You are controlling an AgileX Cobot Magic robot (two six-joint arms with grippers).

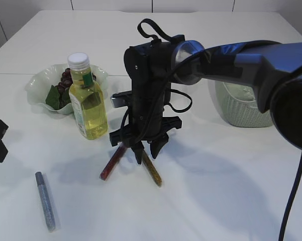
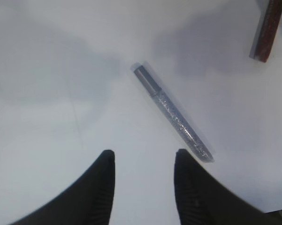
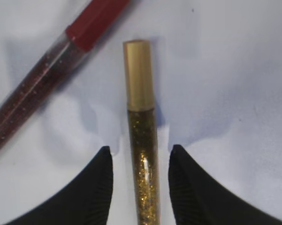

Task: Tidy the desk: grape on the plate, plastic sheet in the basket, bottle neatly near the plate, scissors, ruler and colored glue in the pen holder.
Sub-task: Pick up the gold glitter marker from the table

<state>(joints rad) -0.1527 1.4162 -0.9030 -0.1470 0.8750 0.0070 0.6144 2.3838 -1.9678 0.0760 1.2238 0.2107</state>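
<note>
Gold glue stick (image 3: 142,140) lies on the table (image 1: 231,191) between my right gripper's (image 3: 140,157) half-open jaws, ungripped, red glue stick (image 3: 42,84) beside it. My left gripper (image 2: 144,159) hovers half-open, empty, near the silver glue stick (image 2: 171,112).

A broad white surface (image 1: 216,201) fills nearly everything, smooth and matte, with a faint seam running across it partway back. Soft grey shadows pool on it under even overhead light. Behind its far edge stands a pale wall (image 1: 110,4) split by thin vertical joints.
</note>
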